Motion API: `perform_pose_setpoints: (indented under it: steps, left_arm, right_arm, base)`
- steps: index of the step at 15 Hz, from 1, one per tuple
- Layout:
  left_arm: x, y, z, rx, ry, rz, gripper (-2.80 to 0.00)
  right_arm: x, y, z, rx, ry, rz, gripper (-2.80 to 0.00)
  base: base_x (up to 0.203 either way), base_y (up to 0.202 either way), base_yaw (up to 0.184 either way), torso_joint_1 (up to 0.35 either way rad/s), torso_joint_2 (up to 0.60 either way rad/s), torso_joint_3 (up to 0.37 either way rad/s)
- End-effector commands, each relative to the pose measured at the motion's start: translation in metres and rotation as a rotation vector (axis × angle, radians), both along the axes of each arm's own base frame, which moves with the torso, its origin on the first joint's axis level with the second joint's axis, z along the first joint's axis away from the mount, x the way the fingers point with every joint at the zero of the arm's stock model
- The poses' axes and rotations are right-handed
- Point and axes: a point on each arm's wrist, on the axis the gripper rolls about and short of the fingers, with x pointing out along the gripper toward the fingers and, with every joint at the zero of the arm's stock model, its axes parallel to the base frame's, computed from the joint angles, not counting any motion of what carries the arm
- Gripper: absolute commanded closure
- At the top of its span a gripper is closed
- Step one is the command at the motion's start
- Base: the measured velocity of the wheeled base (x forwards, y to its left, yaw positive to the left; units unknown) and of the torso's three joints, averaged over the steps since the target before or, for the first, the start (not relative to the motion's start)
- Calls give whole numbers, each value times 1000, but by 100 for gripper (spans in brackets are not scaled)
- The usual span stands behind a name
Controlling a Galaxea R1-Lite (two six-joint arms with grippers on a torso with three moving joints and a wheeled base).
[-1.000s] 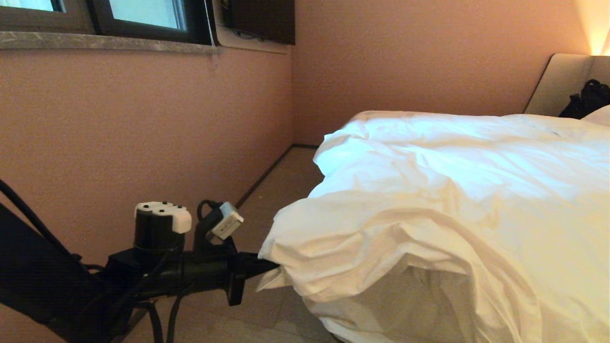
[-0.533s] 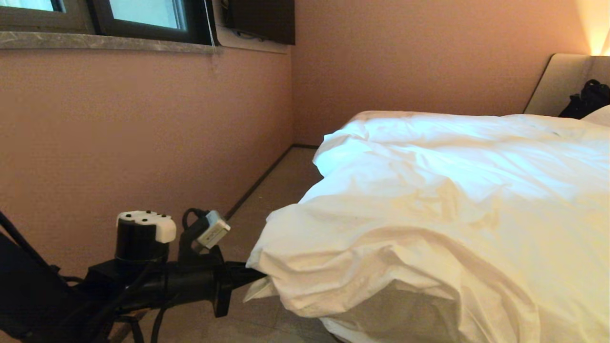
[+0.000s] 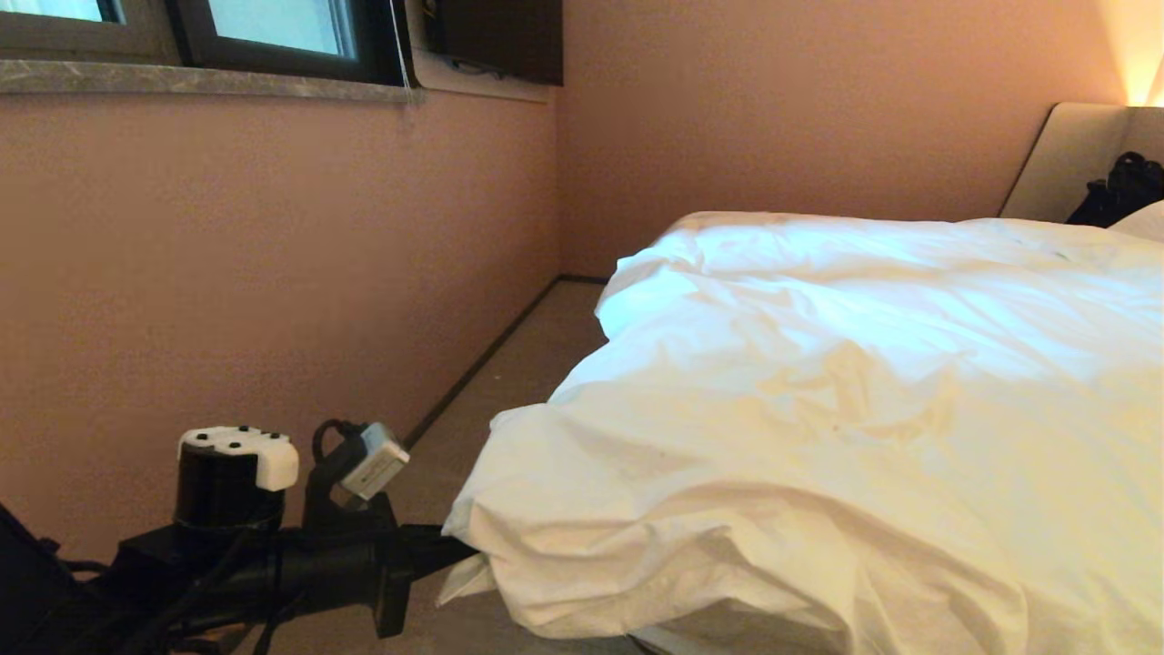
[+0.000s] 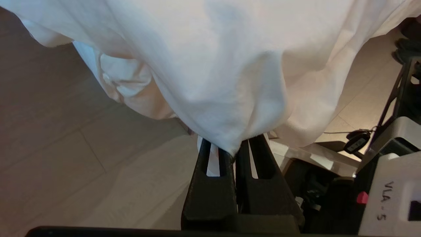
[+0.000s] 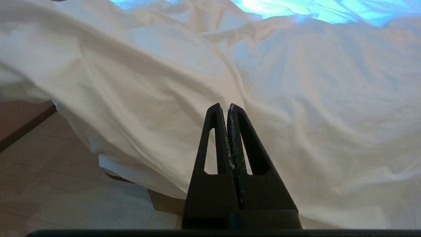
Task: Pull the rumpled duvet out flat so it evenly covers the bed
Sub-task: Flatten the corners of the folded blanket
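1. The head view shows the left gripper (image 3: pixel 450 550) low at the near left corner of the bed (image 3: pixel 1073 155), its tips hidden in a fold of the duvet (image 3: pixel 818 428), which lies rumpled over the mattress and hangs past the corner over the floor (image 3: pixel 527 364).
2. Only the left wrist view shows the grip itself: the fingers (image 4: pixel 213 164) are pinched together on a hem of the duvet (image 4: pixel 213 75).
3. The right gripper (image 5: pixel 223 107) appears only in the right wrist view, fingers pressed together on nothing, pointing at the duvet's (image 5: pixel 296 115) draped side.
4. Compared with a second ago, the left arm has moved leftward and lower in the head view, and the duvet's corner has come further out past the bed, with its raised fold flatter.
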Motion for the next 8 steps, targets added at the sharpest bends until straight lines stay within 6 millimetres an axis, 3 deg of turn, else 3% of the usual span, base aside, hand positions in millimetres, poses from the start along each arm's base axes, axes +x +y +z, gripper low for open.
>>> perform_pose_setpoints:
  steps: [1, 8]
  left_arm:
    - [-6, 4, 0, -1, 1, 9, 0]
    - [-15, 22, -3, 3, 30, 82, 0]
  right_arm:
    - [0, 0, 0, 0, 0, 0, 0]
    - [0, 0, 0, 0, 0, 0, 0]
  base:
    - [0, 0, 0, 0, 0, 0]
    - [0, 0, 0, 0, 0, 0]
